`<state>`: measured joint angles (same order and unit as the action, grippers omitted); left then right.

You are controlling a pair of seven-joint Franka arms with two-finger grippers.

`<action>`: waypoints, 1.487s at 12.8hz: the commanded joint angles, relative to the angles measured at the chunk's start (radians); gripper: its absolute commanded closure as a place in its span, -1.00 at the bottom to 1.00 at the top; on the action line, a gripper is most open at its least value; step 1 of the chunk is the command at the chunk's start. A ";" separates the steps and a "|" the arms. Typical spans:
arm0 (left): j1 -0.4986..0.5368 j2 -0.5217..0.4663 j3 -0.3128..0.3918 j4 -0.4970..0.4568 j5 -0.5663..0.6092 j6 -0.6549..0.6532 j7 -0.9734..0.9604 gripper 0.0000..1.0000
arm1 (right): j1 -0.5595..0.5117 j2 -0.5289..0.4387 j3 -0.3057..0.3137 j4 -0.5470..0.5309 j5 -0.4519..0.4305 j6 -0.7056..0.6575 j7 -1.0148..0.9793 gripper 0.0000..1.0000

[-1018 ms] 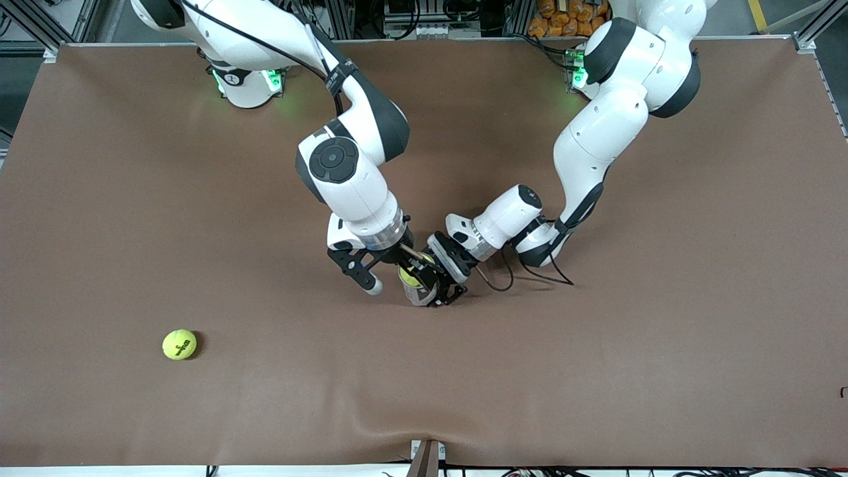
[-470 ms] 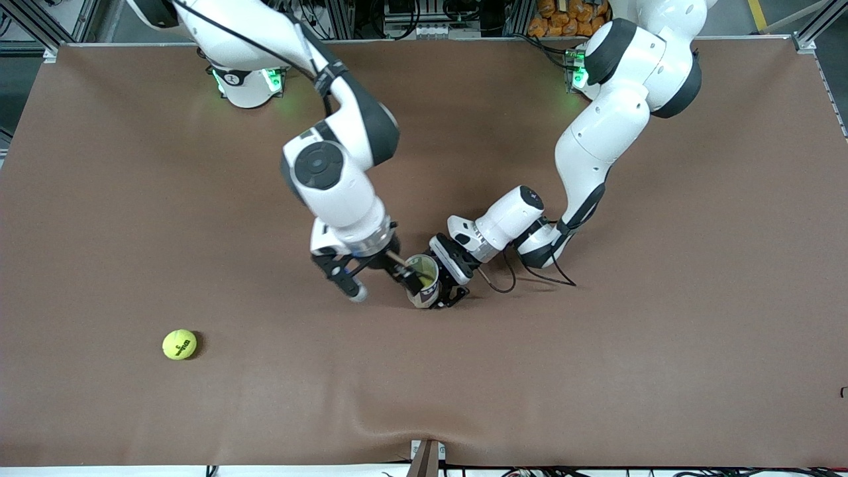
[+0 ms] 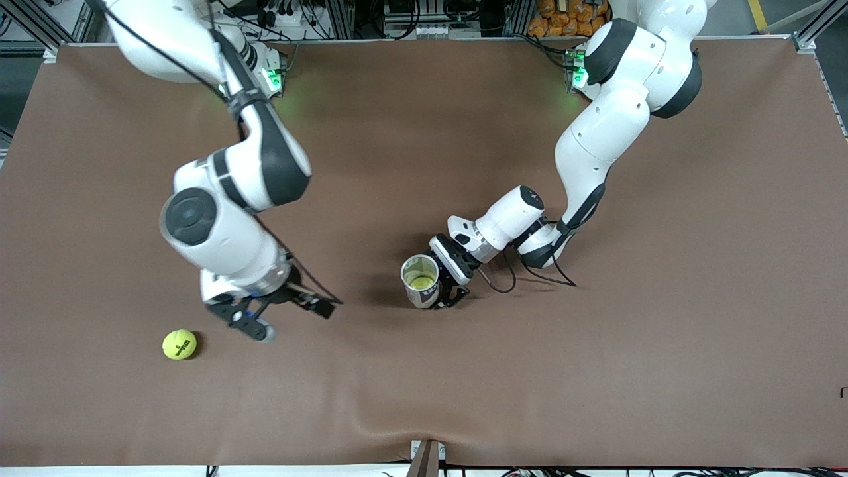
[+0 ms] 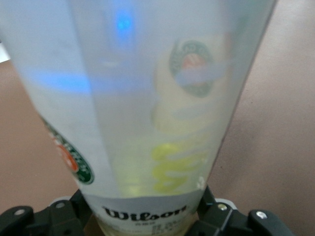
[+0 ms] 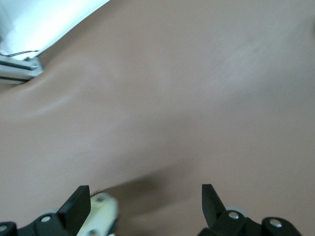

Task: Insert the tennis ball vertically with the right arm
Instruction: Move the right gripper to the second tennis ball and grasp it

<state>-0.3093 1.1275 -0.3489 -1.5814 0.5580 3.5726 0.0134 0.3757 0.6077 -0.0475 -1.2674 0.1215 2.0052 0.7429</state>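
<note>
The tennis ball (image 3: 179, 344) lies loose on the brown table (image 3: 596, 371), well apart from the can (image 3: 420, 281) toward the right arm's end of the table and a little nearer the front camera than the can. By my judgement it is light, felt-covered and springy, so it should not slip between pads but will roll at a nudge; the sound grip is across its widest part, fingers straddling it from above. The right tool (image 3: 281, 317) hangs over bare table between the ball and the can, about midway; its fingers (image 5: 77, 202) stand wide apart with nothing between them, and the right wrist view shows table under them and part of the can at its bottom edge. The right arm bends sharply at the elbow above it, forearm sloping down toward the ball, wrist nearly plumb. In the middle of the table the can is a clear plastic tube with a printed label, mouth open upward, and a yellow-green ball (image 3: 422, 281) already sits inside it. The left tool (image 3: 442, 289) is clamped on the can's lower part, its fingers (image 4: 64, 216) showing either side of the tube in the left wrist view; the left arm reaches down to it from its base with the forearm low over the table, steadying the can while it waits.
</note>
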 commanded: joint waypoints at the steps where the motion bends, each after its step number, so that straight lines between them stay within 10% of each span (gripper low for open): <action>1: 0.004 0.024 0.025 0.012 0.005 -0.018 0.002 -0.68 | -0.095 -0.019 0.018 -0.052 -0.008 -0.011 -0.199 -1.00; 6: 0.006 0.023 0.025 0.012 0.003 -0.018 0.002 -0.68 | -0.225 0.001 0.017 -0.081 -0.017 -0.008 -0.488 -1.00; 10: 0.009 0.020 0.025 0.012 0.003 -0.018 0.002 -0.68 | -0.307 0.073 0.018 -0.078 -0.202 0.019 -0.713 -1.00; 19: 0.024 0.020 0.025 0.009 0.008 -0.018 0.004 -0.69 | -0.400 0.192 0.018 -0.079 -0.200 0.233 -1.131 -1.00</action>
<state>-0.2890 1.1276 -0.3460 -1.5786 0.5581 3.5726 0.0134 -0.0087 0.7884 -0.0490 -1.3568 -0.0597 2.2255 -0.3329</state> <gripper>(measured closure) 0.159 0.000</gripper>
